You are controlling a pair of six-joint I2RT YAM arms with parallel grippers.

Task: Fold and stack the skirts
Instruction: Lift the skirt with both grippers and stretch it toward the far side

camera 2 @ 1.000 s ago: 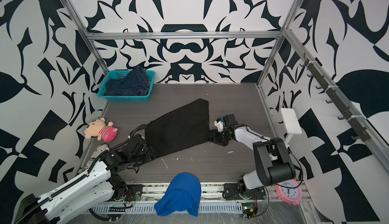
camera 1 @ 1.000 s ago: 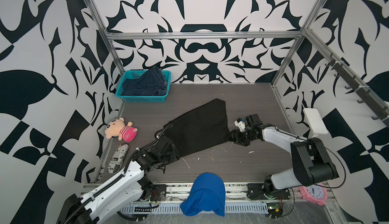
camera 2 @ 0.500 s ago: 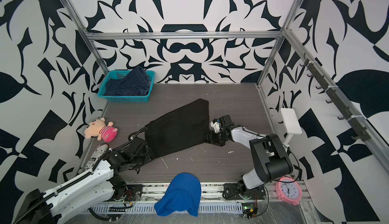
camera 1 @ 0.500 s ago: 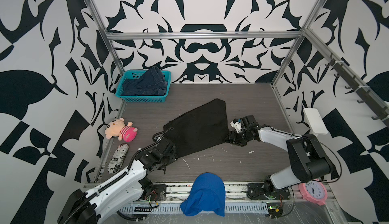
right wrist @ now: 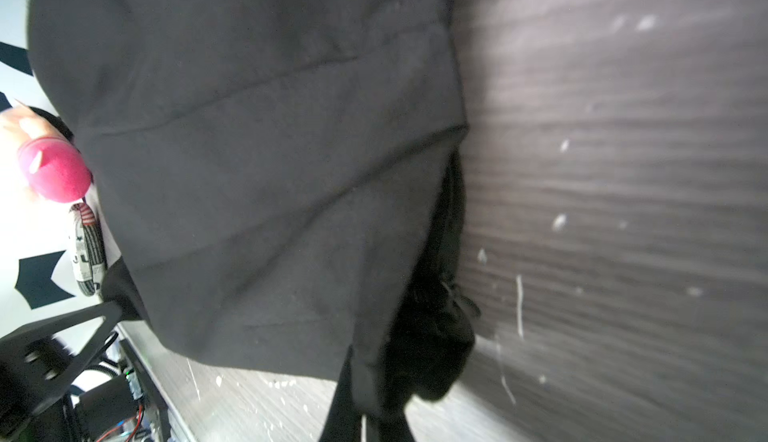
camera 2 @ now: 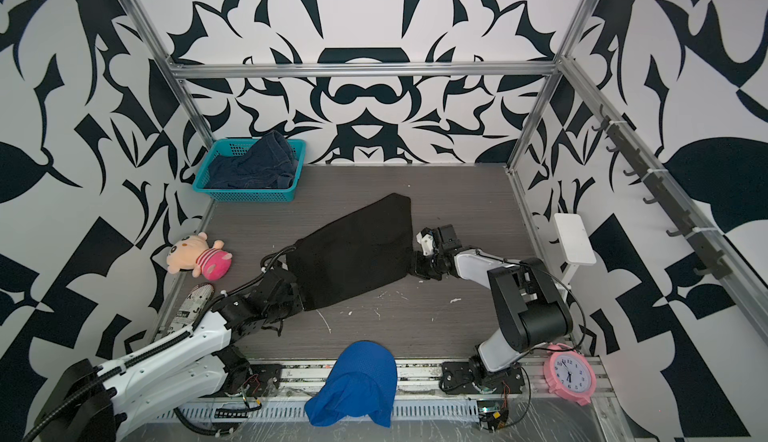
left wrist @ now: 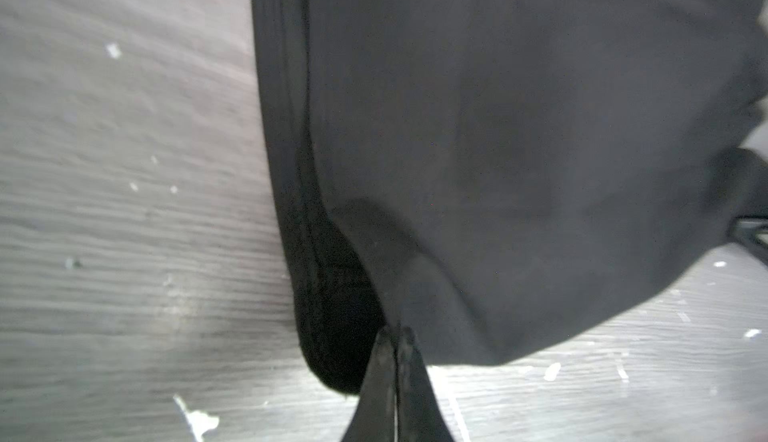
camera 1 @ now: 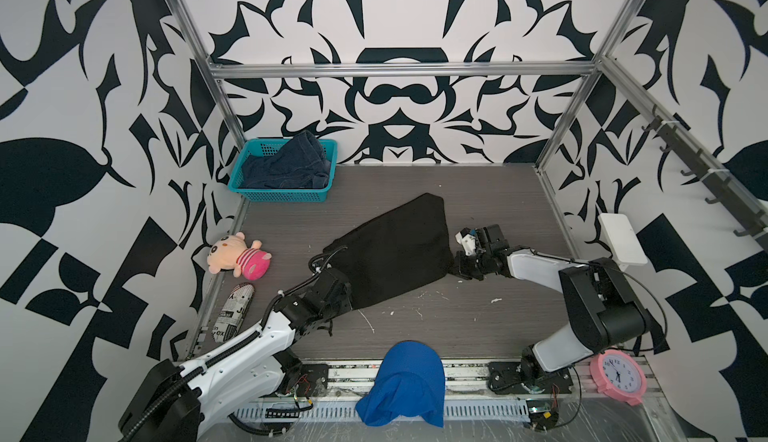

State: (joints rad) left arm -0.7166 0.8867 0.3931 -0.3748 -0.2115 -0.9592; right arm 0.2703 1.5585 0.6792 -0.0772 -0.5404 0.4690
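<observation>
A black skirt [camera 1: 395,253] [camera 2: 357,253] lies spread flat on the dark table in both top views. My left gripper [camera 1: 348,292] [left wrist: 395,332] is at its near left corner, jaws shut on the skirt's hem; the cloth rises in a small fold from the fingertips. My right gripper [camera 1: 455,267] [right wrist: 365,379] is at the skirt's near right corner, shut on a bunch of black cloth [right wrist: 432,336]. A dark blue denim skirt [camera 1: 286,165] [camera 2: 253,165] lies crumpled in the teal basket [camera 1: 253,197].
A plush toy [camera 1: 237,255] and a newspaper-print roll [camera 1: 232,311] lie by the left wall. A bright blue cap lies on the front rail. A pink clock [camera 1: 619,377] and a white stand [camera 1: 621,238] are at the right.
Both grippers were open beside the skirt's near corners. They have moved in and shut on the cloth. The skirt itself has barely shifted.
</observation>
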